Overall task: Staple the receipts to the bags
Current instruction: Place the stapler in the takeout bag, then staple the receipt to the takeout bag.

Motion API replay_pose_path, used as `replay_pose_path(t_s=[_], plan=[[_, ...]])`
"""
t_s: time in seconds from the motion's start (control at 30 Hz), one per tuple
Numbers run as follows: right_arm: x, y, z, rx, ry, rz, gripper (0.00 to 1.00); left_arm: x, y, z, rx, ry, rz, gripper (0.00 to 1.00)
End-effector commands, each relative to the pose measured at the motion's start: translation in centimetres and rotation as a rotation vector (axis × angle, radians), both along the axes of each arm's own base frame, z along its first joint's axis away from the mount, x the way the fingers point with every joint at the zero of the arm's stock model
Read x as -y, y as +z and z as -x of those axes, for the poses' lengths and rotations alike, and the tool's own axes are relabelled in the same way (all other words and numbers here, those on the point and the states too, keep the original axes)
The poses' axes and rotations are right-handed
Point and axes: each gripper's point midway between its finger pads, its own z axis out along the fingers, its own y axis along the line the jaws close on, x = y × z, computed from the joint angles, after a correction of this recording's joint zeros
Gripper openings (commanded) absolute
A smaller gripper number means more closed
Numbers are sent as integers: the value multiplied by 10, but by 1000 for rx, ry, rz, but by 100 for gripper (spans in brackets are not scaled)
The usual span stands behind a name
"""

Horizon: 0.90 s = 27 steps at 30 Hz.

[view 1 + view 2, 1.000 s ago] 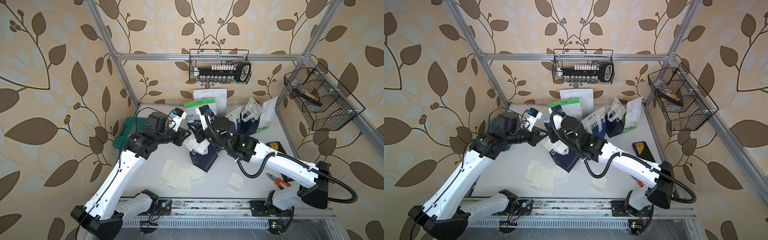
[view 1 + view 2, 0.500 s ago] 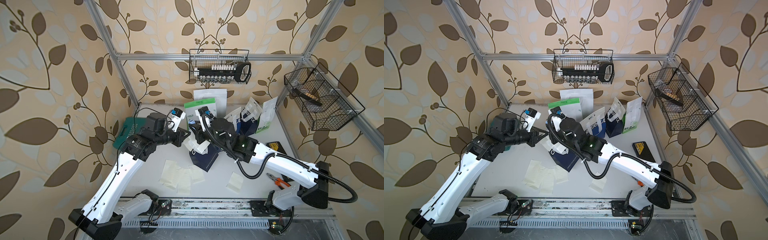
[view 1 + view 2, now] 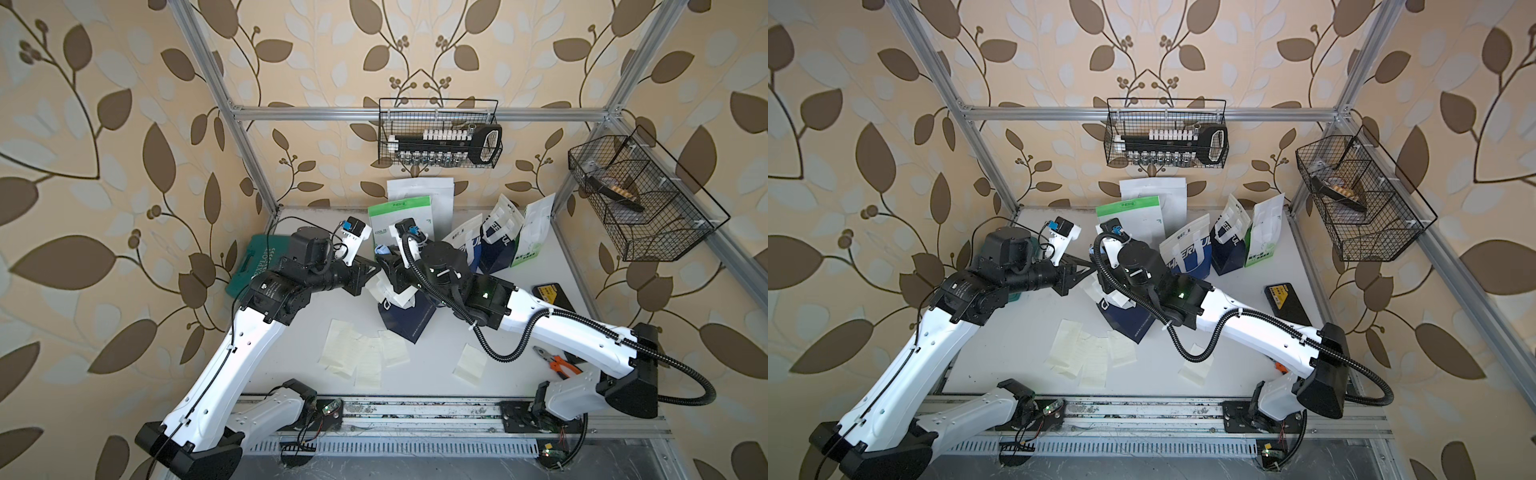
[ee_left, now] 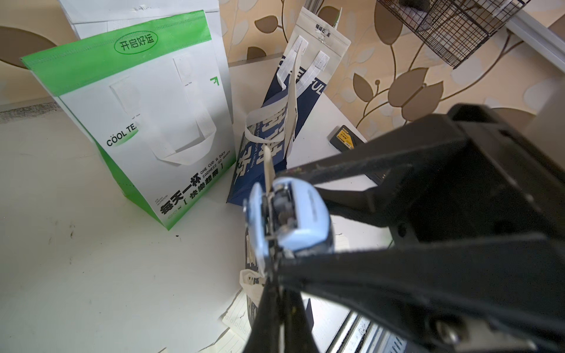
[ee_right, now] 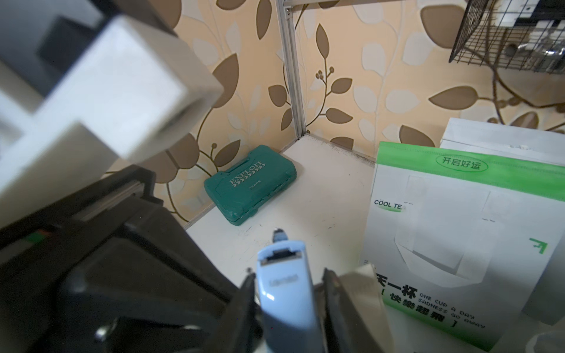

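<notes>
Above the flat navy bag [image 3: 409,322], tip to tip: left fingers [image 3: 362,272] together, right fingers [image 5: 329,293] apart astride the stapler [image 5: 287,293].

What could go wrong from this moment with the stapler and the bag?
1. The right gripper has its jaws apart around the stapler; it may slip or drop.
2. Only a cream paper edge shows in its mouth, so the staple may miss the navy bag.
</notes>
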Motion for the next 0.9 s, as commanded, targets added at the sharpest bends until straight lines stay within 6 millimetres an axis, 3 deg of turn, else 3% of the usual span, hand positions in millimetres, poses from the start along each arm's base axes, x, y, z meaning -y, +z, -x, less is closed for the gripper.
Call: replay_pose_path(t_s=[0.0, 0.3, 0.33, 0.37, 0.47, 0.67, 0.87], plan=[[9, 1, 15, -14, 33, 13, 54, 8, 25, 6, 111, -77, 38, 0], [53, 31, 51, -29, 155, -37, 70, 14, 22, 14, 122, -156, 20, 0], [60, 32, 51, -43, 174, -45, 75, 15, 23, 17, 131, -177, 24, 0], [67, 31, 52, -66, 201, -52, 86, 18, 26, 22, 149, -209, 35, 0], [83, 29, 55, -131, 297, -76, 92, 22, 34, 37, 203, -287, 60, 0], [81, 24, 89, -147, 586, -72, 100, 31, 40, 61, 205, -435, 102, 0], [70, 17, 97, -138, 702, -35, 100, 34, 45, 80, 210, -519, 142, 0]])
